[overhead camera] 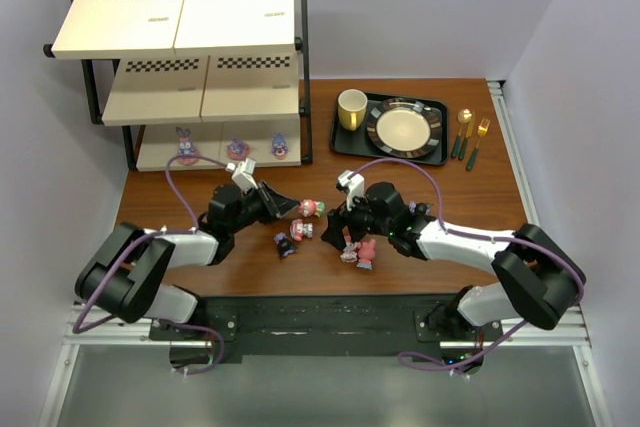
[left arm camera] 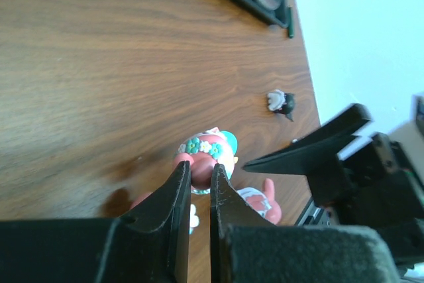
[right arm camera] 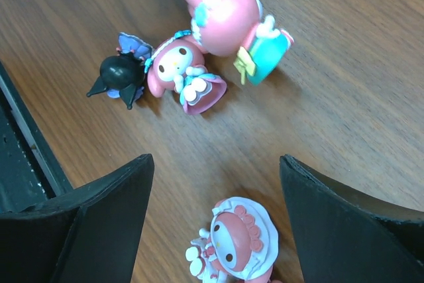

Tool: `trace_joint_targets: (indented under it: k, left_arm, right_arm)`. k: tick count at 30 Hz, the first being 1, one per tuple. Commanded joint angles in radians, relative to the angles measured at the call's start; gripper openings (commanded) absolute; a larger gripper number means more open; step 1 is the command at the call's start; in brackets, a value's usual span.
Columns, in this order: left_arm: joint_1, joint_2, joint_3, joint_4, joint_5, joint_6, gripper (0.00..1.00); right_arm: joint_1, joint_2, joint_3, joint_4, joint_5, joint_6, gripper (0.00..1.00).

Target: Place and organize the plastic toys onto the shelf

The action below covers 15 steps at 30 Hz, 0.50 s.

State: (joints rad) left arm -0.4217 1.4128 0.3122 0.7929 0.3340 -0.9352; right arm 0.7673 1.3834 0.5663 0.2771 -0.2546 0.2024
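I am pinching the big pink toy [right arm camera: 228, 14] by the tip of its ear with my left gripper [left arm camera: 199, 167]. The jaws are drawn almost together, with only a sliver of gap between them. That toy, with its turquoise base, is hanging above the worktop [overhead camera: 260, 272] in front of the shelf [overhead camera: 180, 12], a little past its right front leg.

My right gripper [right arm camera: 217, 164] is hanging wide open, farther from the shelf than the left one, and is holding nothing. The bonnet toy [right arm camera: 235, 243], pink with a frilled cap, is sitting between its two fingers with bare wood showing on either side.

The pink-hooded toy [right arm camera: 185, 74] is lying just beside the big pink toy, on the side away from the shelf. The dark toy [right arm camera: 119, 77] is pressing against it, one step farther from the shelf again.

Three more figurines are standing in a row on the shelf's bottom board: the left toy [overhead camera: 185, 137], a purple bunny, then the middle toy [overhead camera: 237, 149], then the right-end toy [overhead camera: 280, 144] by the right front leg. The shelf's two upper boards are showing only their checkered strips.

To the right of the shelf, the black tray [overhead camera: 340, 142] is carrying the yellow mug [overhead camera: 351, 109] and the plate [overhead camera: 405, 127]. The gold cutlery [overhead camera: 472, 137] is lying beyond the tray, farthest from the shelf.
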Motion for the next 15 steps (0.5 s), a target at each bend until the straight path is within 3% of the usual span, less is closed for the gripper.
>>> trace_joint_targets:
  k: [1, 6, 9, 11, 15]
  left_arm:
    - [0.003, -0.100, 0.043, -0.069, 0.020, 0.099, 0.00]
    - [-0.011, -0.228, 0.148, -0.346, 0.004, 0.394, 0.00]
    - [-0.084, -0.285, 0.212, -0.487, -0.073, 0.522, 0.00]
    - [-0.166, -0.307, 0.254, -0.559, -0.125, 0.564, 0.00]
    - [-0.184, -0.310, 0.298, -0.629, -0.159, 0.491, 0.00]
  right_arm:
    - [0.001, 0.003, 0.012, 0.074, -0.023, 0.008, 0.79]
    - [-0.019, -0.047, 0.027, 0.034, -0.107, -0.012, 0.80]
    - [-0.048, -0.078, 0.035, 0.002, -0.170, -0.021, 0.80]
    - [-0.063, -0.089, 0.046, -0.018, -0.204, -0.032, 0.80]
    - [-0.082, -0.118, 0.032, 0.014, -0.190, -0.009, 0.80]
